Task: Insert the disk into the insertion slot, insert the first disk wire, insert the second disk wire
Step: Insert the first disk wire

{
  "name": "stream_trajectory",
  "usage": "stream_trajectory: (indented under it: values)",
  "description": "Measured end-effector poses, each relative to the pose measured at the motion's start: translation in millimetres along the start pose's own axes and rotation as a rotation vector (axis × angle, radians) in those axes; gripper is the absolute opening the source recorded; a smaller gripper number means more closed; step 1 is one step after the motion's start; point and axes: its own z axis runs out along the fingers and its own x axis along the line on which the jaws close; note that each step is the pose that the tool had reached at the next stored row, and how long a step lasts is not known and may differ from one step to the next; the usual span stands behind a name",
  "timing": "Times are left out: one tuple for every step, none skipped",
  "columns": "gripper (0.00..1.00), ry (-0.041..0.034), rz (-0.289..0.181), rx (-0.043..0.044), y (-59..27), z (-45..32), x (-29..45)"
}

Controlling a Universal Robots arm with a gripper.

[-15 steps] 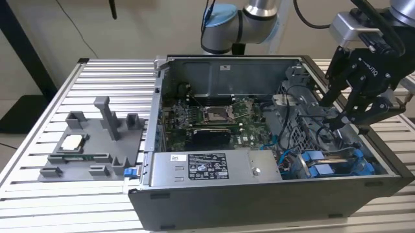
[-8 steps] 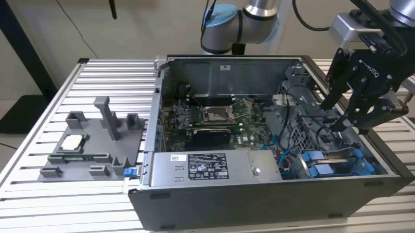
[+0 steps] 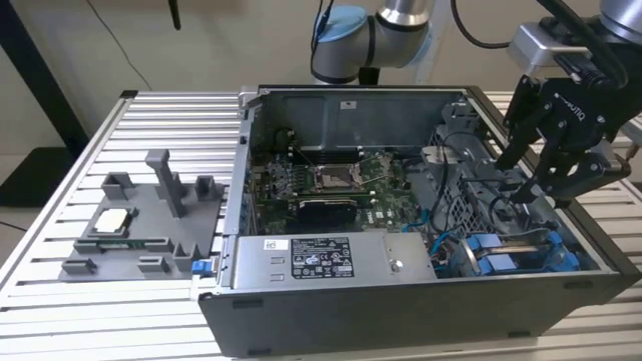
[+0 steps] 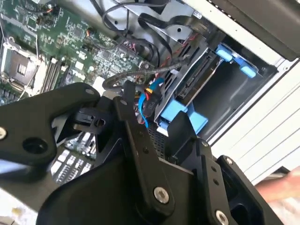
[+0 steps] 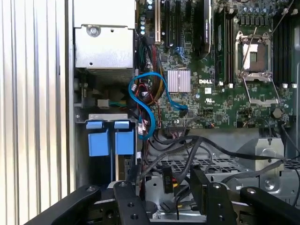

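Fingers (image 4: 133, 136) half open, gripping nothing; black wire connector (image 5: 166, 180) sits in gap between them, wires trailing. Gripper (image 3: 513, 180) hangs over open computer case (image 3: 351, 316), at drive corner. Disk (image 3: 512, 252) down and seated in insertion slot (image 4: 229, 93), blue carrier tabs showing, just beyond fingertips, not touching them

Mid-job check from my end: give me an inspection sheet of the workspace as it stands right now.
Surface: slatted aluminium table, carrying the open grey computer case.
Job's things: silver-grey disk in its blue plastic carrier appears seated in the grey sheet-metal insertion slot.
Clutter: grey moulded fixture tray at the exterior view's left, small parts on it.
Grippers: black tool open, hanging inside the case beside the slot, a black wire connector between its jaws.
Cables: blue cable looped over the green motherboard; black wires draped near the slot.
Surroundings: pale wall behind the table.
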Motion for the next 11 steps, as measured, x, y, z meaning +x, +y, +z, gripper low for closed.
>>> stream_trajectory:
  values:
    - [0.55, 0.0000, 0.000, 0.0010, 2.6, 0.3, 0.1]
    - [0.55, -0.0001, 0.000, 0.0017, 4.8, 0.9, 0.2]
    - [0.55, -0.0002, 0.000, 0.0023, 6.4, 1.4, 0.3]
    - [0.55, -0.0002, 0.000, 0.0024, 6.3, 1.4, 0.3]
    - [0.55, -0.0001, 0.000, 0.0023, 6.0, 2.7, 0.4]
    - [0.55, -0.0002, 0.000, 0.0022, 3.1, 2.7, 0.4]
    - [0.55, 0.0000, 0.000, 0.0021, 1.0, 2.5, 0.3]
    - [0.55, 0.0001, -0.001, 0.0021, -0.3, 2.4, 0.2]
    - [0.55, 0.0000, -0.001, 0.0021, -0.6, 2.4, 0.2]
    - [0.55, 0.0000, -0.001, 0.0021, -0.6, 2.4, 0.2]
    - [0.55, 0.0000, -0.001, 0.0021, -0.6, 2.4, 0.2]
